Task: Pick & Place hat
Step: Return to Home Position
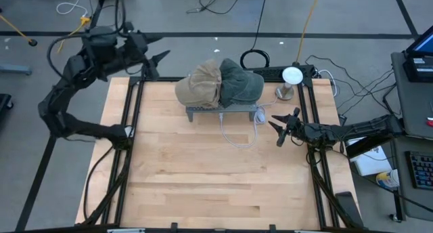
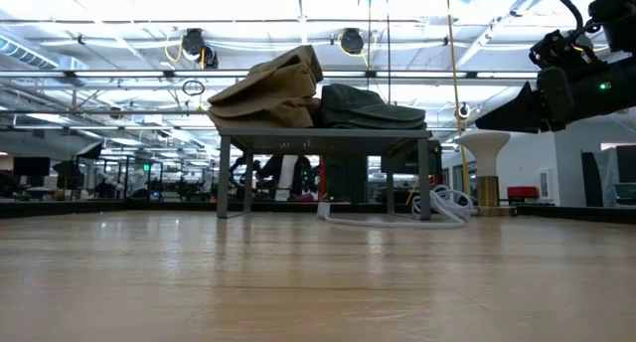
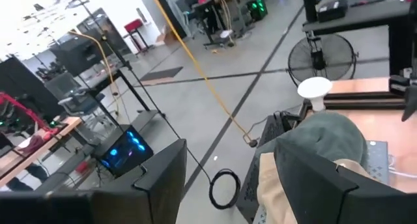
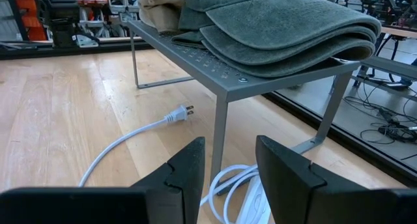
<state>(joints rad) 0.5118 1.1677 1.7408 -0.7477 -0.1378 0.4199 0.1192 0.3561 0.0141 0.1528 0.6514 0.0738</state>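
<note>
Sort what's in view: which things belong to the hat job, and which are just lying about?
Job: brown caps, green caps, grey shelf under them, left gripper, right gripper (both open, empty).
Lying about: white power cable, white round-topped stand, black cable loop on the floor.

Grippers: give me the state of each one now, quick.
Left gripper: open, holding nothing, past the table's far left corner.
Right gripper: open, holding nothing, beside the shelf.
</note>
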